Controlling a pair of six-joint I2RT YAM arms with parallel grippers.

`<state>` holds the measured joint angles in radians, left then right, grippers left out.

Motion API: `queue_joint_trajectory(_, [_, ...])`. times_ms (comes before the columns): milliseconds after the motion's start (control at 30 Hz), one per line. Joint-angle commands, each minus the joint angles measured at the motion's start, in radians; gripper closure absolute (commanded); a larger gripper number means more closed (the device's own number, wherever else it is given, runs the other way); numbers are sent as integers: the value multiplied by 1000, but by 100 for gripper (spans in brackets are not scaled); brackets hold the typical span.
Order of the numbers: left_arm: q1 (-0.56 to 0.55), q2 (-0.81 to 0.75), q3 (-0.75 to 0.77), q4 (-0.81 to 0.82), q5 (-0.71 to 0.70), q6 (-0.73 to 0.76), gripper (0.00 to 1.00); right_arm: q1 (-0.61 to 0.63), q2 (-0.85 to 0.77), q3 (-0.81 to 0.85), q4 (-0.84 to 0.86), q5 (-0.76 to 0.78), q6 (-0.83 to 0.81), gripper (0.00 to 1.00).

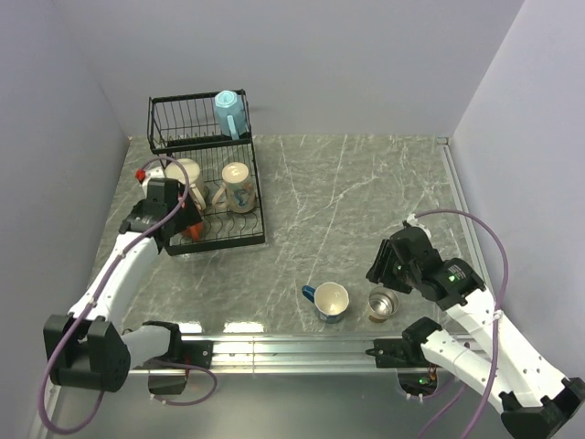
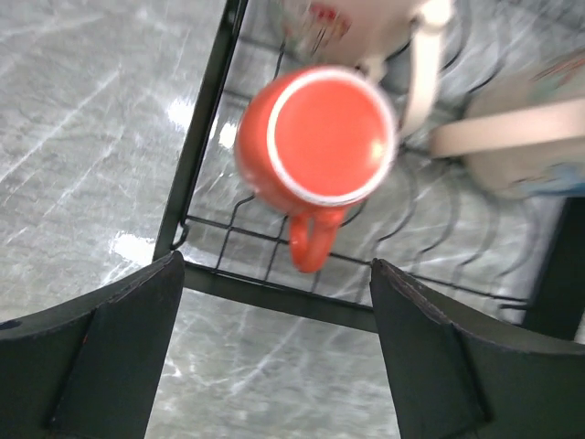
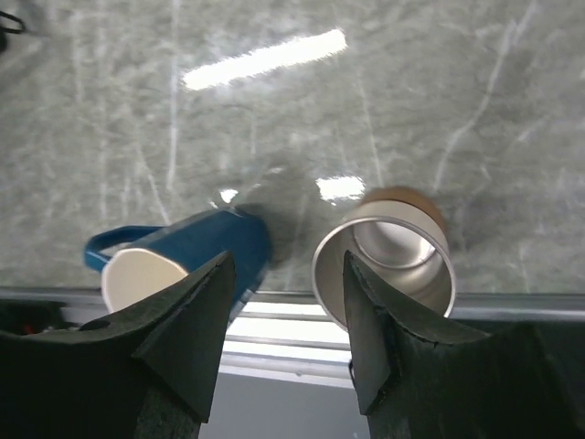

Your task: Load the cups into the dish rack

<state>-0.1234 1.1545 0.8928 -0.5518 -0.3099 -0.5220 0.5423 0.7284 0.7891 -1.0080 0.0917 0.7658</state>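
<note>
The black wire dish rack (image 1: pixel 206 240) stands at the back left. A light blue cup (image 1: pixel 230 113) sits on its upper shelf, and two cream cups (image 1: pixel 186 174) (image 1: pixel 236 187) are in the lower tier. An orange-red cup (image 2: pixel 320 137) rests bottom-up in the lower tier near the rack's front bar (image 2: pixel 274 297). My left gripper (image 2: pixel 274 366) hangs open just above and in front of it, holding nothing. A dark blue cup (image 3: pixel 201 247) and a shiny metal cup (image 3: pixel 393 247) stand near the table's front edge. My right gripper (image 3: pixel 283 311) hovers open over the gap between them.
A metal rail (image 1: pixel 292 347) runs along the near table edge just in front of the two loose cups. Grey walls close in the table on the left, back and right. The marble tabletop (image 1: pixel 347 201) stretches between the rack and the right arm.
</note>
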Motion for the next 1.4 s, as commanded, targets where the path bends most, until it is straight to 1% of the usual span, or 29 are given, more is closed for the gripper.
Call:
queue_joint_trajectory(0, [-2, -42, 57, -51, 18, -52, 12, -2, 11, -13, -44, 40, 13, 43])
queue_joint_trajectory(233, [-2, -85, 93, -95, 55, -76, 12, -4, 28, -106, 43, 17, 38, 44])
queue_joint_trajectory(500, [-2, -136, 129, -134, 89, -93, 12, 11, 86, -123, 46, 39, 75, 51])
queue_joint_trajectory(600, [-2, -145, 133, -146, 94, -99, 12, 39, 109, -137, 57, 32, 116, 54])
queue_joint_trajectory(800, [-2, -170, 135, -157, 109, -110, 12, 114, 193, -154, 91, 54, 193, 55])
queue_joint_trajectory(833, [-2, -170, 138, -166, 112, -113, 12, 123, 201, -152, 94, 60, 199, 60])
queue_joint_trajectory(867, [-2, -174, 141, -171, 112, -115, 12, 139, 210, -151, 94, 63, 205, 73])
queue_joint_trajectory(933, [-2, -177, 153, -183, 124, -124, 12, 150, 221, -148, 97, 77, 221, 85])
queue_joint_trajectory(967, [-2, -182, 158, -183, 129, -127, 12, 156, 223, -142, 94, 82, 224, 93])
queue_joint_trajectory(1033, [-2, -190, 170, -191, 144, -138, 12, 160, 226, -128, 82, 94, 222, 100])
queue_joint_trajectory(1100, [-2, -200, 179, -198, 158, -154, 12, 179, 235, -75, 34, 126, 208, 100])
queue_joint_trajectory(1133, [-2, -203, 182, -201, 173, -161, 13, 185, 241, -42, 8, 172, 202, 100])
queue_joint_trajectory(1200, [-2, -211, 198, -206, 193, -182, 12, 194, 264, 76, -67, 218, 184, 100])
queue_joint_trajectory(1233, [-2, -214, 205, -208, 206, -188, 12, 194, 267, 169, -85, 255, 173, 100])
queue_joint_trajectory(1300, [-2, -213, 242, -208, 267, -203, 12, 193, 287, 269, -122, 278, 141, 100])
queue_joint_trajectory(1333, [-2, -213, 256, -201, 293, -207, 12, 193, 296, 376, -130, 287, 129, 100])
queue_joint_trajectory(1367, [-2, -207, 282, -192, 371, -208, 11, 194, 308, 431, -135, 295, 118, 100])
